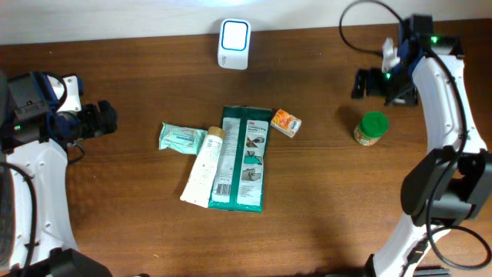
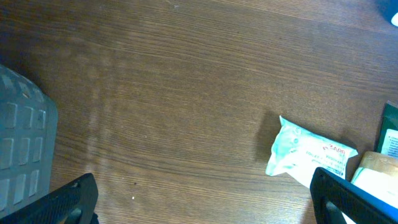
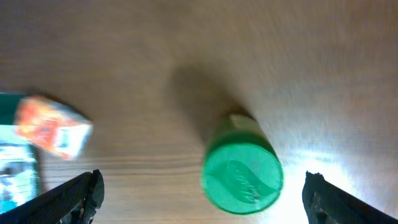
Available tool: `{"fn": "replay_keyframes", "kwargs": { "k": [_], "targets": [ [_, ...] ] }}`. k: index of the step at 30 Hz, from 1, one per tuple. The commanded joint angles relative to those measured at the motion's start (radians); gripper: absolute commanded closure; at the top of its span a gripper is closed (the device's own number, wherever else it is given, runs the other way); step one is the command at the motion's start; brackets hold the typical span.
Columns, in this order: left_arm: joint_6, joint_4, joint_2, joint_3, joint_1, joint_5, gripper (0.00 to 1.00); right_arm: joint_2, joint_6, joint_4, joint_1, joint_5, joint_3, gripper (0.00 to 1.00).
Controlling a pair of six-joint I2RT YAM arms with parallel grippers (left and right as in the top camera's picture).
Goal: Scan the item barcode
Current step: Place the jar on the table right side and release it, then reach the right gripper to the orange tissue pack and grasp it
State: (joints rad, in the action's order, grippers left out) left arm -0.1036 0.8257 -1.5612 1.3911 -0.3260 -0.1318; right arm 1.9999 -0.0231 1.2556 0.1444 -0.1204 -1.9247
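Right hand [image 3: 202, 186] jaws spread wide, gripping nothing. Below it green-lidded jar [image 3: 242, 174] stands upright on counter [image 1: 154, 231], long axis vertical, lid up. Left hand [image 2: 202, 186] wide open, empty.

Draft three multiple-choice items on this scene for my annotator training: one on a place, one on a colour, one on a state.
1. Where does the jar stand? A at the far left; B right of the orange box; C under a cloth.
2. What colour is the jar's lid? A green; B red; C white.
3. How is the right tool? A shut on the jar; B shut on nothing; C open, clear of the jar.
Answers: B, overhead shows it right of the box; A, the lid is green; C, its fingers stand wide of the lid.
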Motion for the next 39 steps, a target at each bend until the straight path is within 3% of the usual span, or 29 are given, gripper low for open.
{"fn": "replay_keyframes", "kwargs": {
  "k": [1, 2, 3, 4, 5, 7, 10, 12, 16, 21, 27, 39],
  "targets": [
    [0.013, -0.002, 0.003, 0.001, -0.002, -0.01, 0.01, -0.012, 0.018, -0.038, -0.116, -0.093, -0.067, 0.02],
    [0.013, -0.002, 0.003, 0.001, -0.002, -0.01, 0.01, -0.004, 0.018, -0.058, -0.146, -0.118, -0.056, 0.02],
    [0.013, -0.002, 0.003, 0.001, -0.002, -0.01, 0.01, 0.009, 0.014, -0.076, -0.187, -0.156, -0.041, 0.12],
    [0.013, -0.002, 0.004, 0.001, -0.002, -0.01, 0.01, 0.024, -0.012, -0.107, -0.233, -0.183, -0.012, 0.48],
    [0.013, -0.002, 0.003, 0.001, -0.002, -0.01, 0.01, 0.038, -0.094, -0.155, -0.272, -0.183, 0.021, 0.7],
    [0.013, -0.002, 0.004, 0.001, -0.002, -0.01, 0.01, 0.07, -0.243, -0.278, -0.33, -0.18, 0.08, 0.85],
    [0.013, -0.002, 0.003, 0.001, -0.002, -0.01, 0.01, 0.116, -0.444, -0.459, -0.395, -0.131, 0.156, 0.92],
    [0.013, -0.002, 0.004, 0.001, -0.002, -0.01, 0.01, 0.162, -0.5, -0.532, -0.439, -0.109, 0.165, 0.94],
    [0.013, -0.002, 0.003, 0.001, -0.002, -0.01, 0.01, 0.217, -0.517, -0.525, -0.488, -0.062, 0.165, 0.94],
    [0.013, -0.002, 0.003, 0.001, -0.002, -0.01, 0.01, 0.219, -0.505, -0.357, -0.49, -0.056, 0.165, 0.94],
    [0.013, -0.002, 0.004, 0.001, -0.002, -0.01, 0.01, 0.219, -0.498, -0.187, -0.489, 0.119, 0.165, 0.92],
    [0.013, -0.002, 0.004, 0.001, -0.002, -0.01, 0.01, 0.219, -0.48, -0.213, -0.499, 0.02, 0.248, 0.89]
  ]
}}
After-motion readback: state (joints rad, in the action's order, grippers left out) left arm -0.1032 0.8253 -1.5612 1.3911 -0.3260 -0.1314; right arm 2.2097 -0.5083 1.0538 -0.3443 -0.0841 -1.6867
